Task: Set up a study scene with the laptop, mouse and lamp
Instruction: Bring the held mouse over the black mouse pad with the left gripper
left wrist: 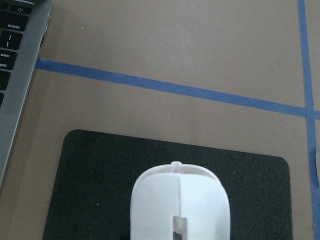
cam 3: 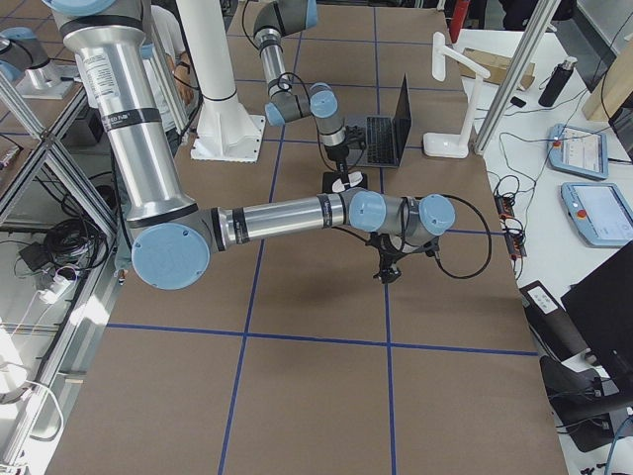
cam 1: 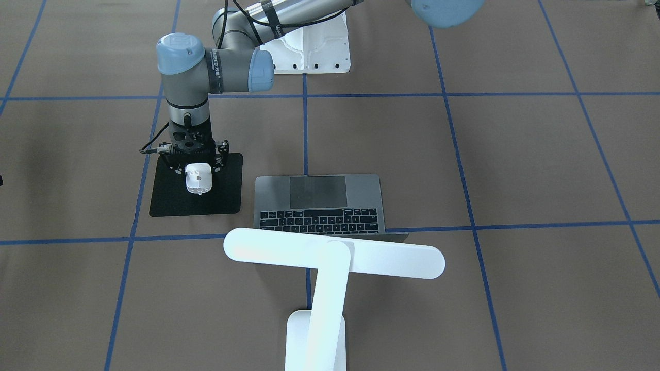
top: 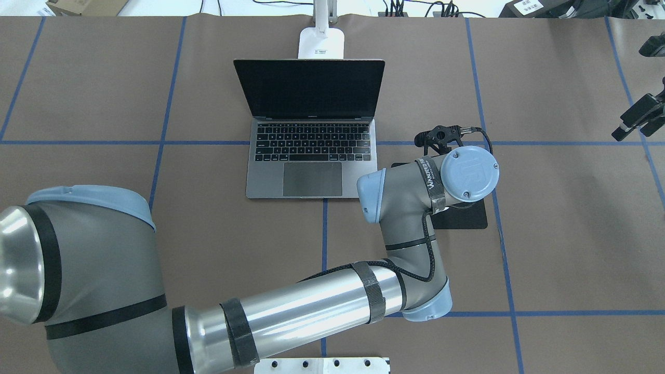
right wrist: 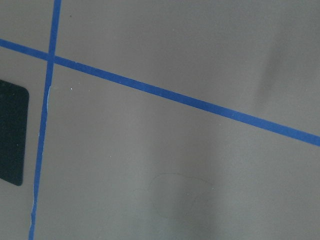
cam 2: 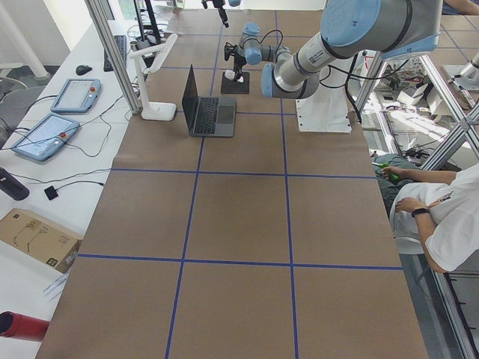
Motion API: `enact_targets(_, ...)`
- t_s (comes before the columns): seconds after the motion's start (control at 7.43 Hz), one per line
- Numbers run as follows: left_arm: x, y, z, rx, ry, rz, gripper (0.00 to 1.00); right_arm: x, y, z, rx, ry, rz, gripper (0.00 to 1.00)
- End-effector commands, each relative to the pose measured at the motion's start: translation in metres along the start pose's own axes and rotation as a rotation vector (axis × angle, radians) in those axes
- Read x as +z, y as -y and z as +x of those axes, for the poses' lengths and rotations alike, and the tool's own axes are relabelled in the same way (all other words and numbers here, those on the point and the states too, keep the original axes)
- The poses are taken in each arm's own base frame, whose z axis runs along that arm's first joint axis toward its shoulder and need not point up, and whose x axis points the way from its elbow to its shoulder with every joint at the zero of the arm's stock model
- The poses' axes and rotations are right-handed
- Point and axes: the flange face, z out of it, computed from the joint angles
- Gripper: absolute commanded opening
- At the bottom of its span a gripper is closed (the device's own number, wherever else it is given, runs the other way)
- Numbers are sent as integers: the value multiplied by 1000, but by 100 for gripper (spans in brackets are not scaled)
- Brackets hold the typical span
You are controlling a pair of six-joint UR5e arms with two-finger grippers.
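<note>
2 of 3 items are sitting placed: the laptop (cam 1: 319, 203) open at frame centre, the lamp (cam 1: 335, 257) at lower centre. My left jaws are clenching the mouse (cam 1: 198, 180) over the black mat (cam 1: 170, 201), left of centre, wrist tilted a little off straight down; release is pending. My right jaws are released.

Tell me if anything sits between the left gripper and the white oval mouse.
Nothing visible does. The left gripper is holding the white oval mouse just above the black square mat; the grey metal laptop lies apart, beside it.
</note>
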Motion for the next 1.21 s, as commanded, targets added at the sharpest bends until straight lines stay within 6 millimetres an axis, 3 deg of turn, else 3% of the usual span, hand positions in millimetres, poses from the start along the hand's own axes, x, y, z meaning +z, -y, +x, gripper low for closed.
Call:
enact_targets(0.0, -1, -1, 3, -9, 22, -8, 58, 0, 0, -1, 0, 7, 2, 99)
enact_targets(0.4, -13, 0, 16, 89, 47, -14, 58, 0, 0, -1, 0, 13, 3, 99)
enact_targets(1.08, -6, -4, 12, 68, 61, -27, 59, 4, 0, 5, 13, 16, -5, 99)
